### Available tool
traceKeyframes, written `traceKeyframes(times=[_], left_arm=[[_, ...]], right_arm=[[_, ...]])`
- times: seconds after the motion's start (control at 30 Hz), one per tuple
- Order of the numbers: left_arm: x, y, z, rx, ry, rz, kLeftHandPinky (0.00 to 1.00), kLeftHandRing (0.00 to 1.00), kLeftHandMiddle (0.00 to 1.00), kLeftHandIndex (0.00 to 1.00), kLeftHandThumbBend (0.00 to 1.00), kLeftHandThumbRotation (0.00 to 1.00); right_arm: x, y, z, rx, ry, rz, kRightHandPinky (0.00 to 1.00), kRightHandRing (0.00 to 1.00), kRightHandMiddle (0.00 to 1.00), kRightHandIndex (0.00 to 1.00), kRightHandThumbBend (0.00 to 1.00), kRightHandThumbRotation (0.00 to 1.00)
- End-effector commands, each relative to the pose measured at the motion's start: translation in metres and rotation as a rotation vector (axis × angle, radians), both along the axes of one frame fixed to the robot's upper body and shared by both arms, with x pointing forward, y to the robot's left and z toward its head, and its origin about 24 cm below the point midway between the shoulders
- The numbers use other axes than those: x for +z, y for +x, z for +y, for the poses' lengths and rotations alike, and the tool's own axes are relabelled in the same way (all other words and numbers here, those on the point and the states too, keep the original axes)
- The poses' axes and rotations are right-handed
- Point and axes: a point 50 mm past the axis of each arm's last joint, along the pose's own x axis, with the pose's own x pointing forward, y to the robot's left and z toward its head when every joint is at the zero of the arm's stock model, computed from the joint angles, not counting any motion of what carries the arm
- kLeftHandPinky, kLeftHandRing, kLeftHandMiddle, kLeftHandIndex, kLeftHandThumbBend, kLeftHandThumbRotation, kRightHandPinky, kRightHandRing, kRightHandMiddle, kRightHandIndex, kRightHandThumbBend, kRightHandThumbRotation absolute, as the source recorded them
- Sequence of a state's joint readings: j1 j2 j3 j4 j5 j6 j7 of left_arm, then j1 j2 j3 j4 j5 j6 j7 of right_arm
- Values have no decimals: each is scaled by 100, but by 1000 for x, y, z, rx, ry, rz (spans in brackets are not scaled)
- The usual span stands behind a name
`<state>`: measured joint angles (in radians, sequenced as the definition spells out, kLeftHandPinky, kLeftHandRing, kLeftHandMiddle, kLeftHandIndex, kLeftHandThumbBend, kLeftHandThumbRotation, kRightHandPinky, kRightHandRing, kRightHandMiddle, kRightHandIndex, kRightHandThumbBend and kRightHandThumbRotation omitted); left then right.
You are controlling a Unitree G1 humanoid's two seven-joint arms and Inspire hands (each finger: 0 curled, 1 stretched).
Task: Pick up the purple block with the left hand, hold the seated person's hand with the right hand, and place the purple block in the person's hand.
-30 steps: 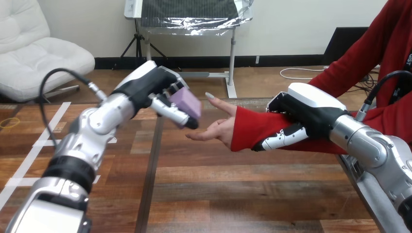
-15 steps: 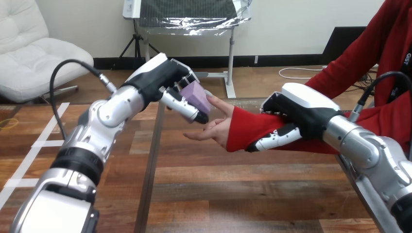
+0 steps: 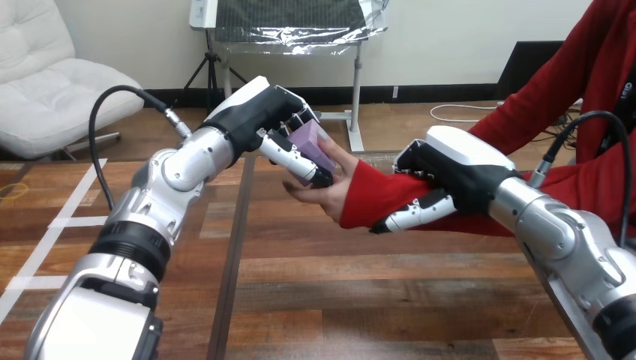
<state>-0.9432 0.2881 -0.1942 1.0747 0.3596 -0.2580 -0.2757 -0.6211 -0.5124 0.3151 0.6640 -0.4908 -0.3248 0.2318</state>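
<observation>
Left arm (image 3: 161, 187) comes in from the bottom left and reaches up and across the tabletop (image 3: 337, 292) toward the middle.

Left robot hand (image 3: 259, 120): back shell up, fingers (image 3: 296, 159) curled tight round the purple block (image 3: 313, 144). The block is fully in its grip, well above the wood. A black fingertip sits on the block's lower right corner.

Purple block position: mid-frame, directly over the person's hand (image 3: 326, 196). Its lower end is right at the palm, but I cannot tell whether it actually touches. The far side of the block is next to the person's thumb.

The person's hand is palm-up with fingers loosely open, pointing left, held above the tabletop. It is not closed on the block.

To the right of that is the person's forearm (image 3: 375, 193), red-sleeved, running from the right edge in toward the centre.

Right robot hand (image 3: 457, 169): white shell on top of the forearm, just behind the wrist. Its fingers (image 3: 411, 214) wrap under the sleeve and point left, so it is closed round the forearm rather than the hand itself. It carries nothing else.

Right arm (image 3: 562, 232) enters from the lower right.
</observation>
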Motion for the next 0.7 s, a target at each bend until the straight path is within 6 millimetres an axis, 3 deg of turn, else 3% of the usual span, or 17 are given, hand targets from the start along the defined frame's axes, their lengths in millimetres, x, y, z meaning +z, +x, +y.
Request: traceKeyframes(times=[0.0, 0.23, 0.67], left_arm=[[27, 8, -16, -36, 4, -84, 31, 36, 40, 37, 81, 0], [24, 8, -20, -48, 1, -76, 30, 35, 40, 37, 80, 0], [18, 6, -24, -56, -5, -53, 30, 35, 40, 39, 80, 0]], right_arm=[[42, 12, 39, 117, 48, -130, 30, 32, 36, 37, 85, 47], [46, 12, 44, 130, 46, -141, 29, 32, 36, 38, 84, 48], [53, 13, 50, 143, 42, -167, 22, 24, 29, 30, 83, 50]])
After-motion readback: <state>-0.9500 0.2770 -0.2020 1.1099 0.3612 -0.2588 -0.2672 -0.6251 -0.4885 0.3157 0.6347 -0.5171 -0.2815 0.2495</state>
